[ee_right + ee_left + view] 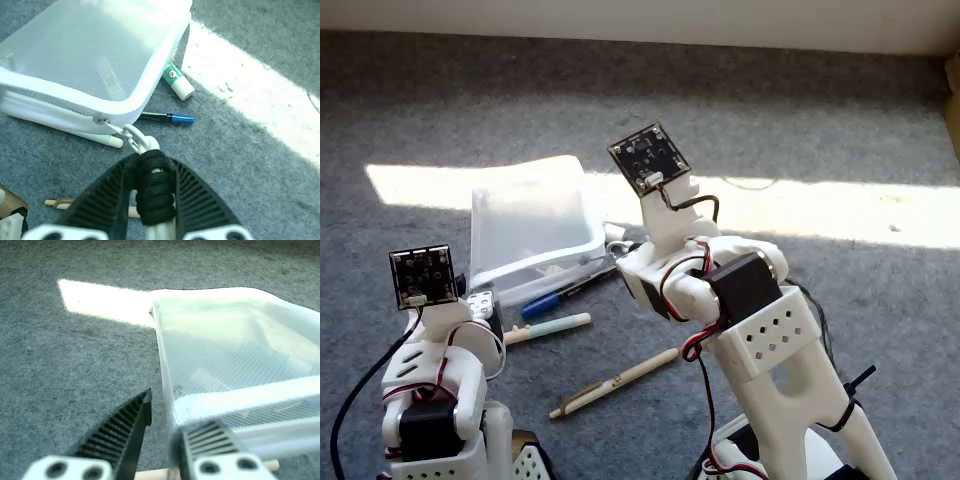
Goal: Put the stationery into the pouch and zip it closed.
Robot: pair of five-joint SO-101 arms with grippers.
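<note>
Right gripper: fingers clamped on the black pull cord. A white ring links the cord to the zip slider.

The slider sits at a near corner of the pouch, straight ahead of the fingertips and just beyond them, so cord, ring and slider make one short line out from the jaws. From that corner the zipped rim runs two ways, along the near edge and around the bend toward the far end. My reading is that any pull has to follow the rim, not lift away from it.

Left gripper: jaws apart, nothing clamped. The pouch's other near corner stands right at the fixed finger (touching or just clear, cannot tell). This is the arm at lower left of the high view, and it is placed to brace that end.

Pouch: translucent white, on grey carpet, left of centre in the high view, half in a sunlit strip.

Stationery is all outside the pouch:
- The blue pen is tight against the near rim.
- The pale pen is just below it, lying roughly left-right, with one end near the left arm.
- The beige pen is lower centre, between the arms.
- A green-and-white stick is beside the pouch's side wall.

Judgement: loading has not begun.
</note>
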